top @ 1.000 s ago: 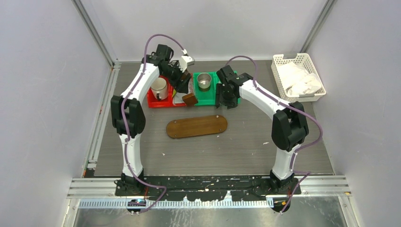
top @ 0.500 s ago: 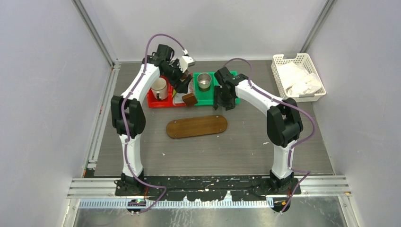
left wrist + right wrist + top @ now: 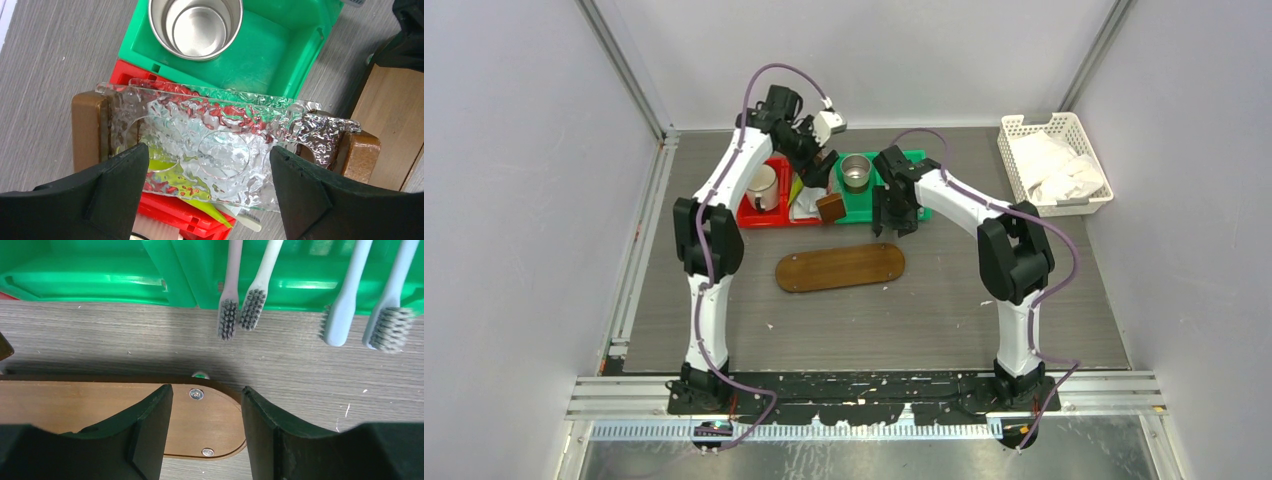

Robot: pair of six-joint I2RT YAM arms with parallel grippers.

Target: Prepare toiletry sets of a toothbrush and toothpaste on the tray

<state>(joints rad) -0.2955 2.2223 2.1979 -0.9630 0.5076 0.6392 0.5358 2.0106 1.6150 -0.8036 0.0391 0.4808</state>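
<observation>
Tray (image 3: 839, 268) of dark oval wood lies nearest the arm bases. Over its far right end hangs the right gripper (image 3: 206, 402), fingers partly apart, nothing between them. Just beyond the tray sits the green bin (image 3: 100, 277): four toothbrushes (image 3: 228, 315) lie in it, bristle heads jutting over its near wall, and a steel cup (image 3: 195, 25) stands in its left compartment. Beyond the tray's left end, the red bin (image 3: 759, 221) holds a white mug (image 3: 762, 186) and a yellow-green tube (image 3: 215, 214). A clear rippled holder (image 3: 210, 135) with wooden ends lies across that tube. The left gripper (image 3: 209, 152) hangs above the holder, spread wide, holding nothing. Far right of the tray, a white basket (image 3: 1008, 150) holds crumpled white material (image 3: 1054, 170).
</observation>
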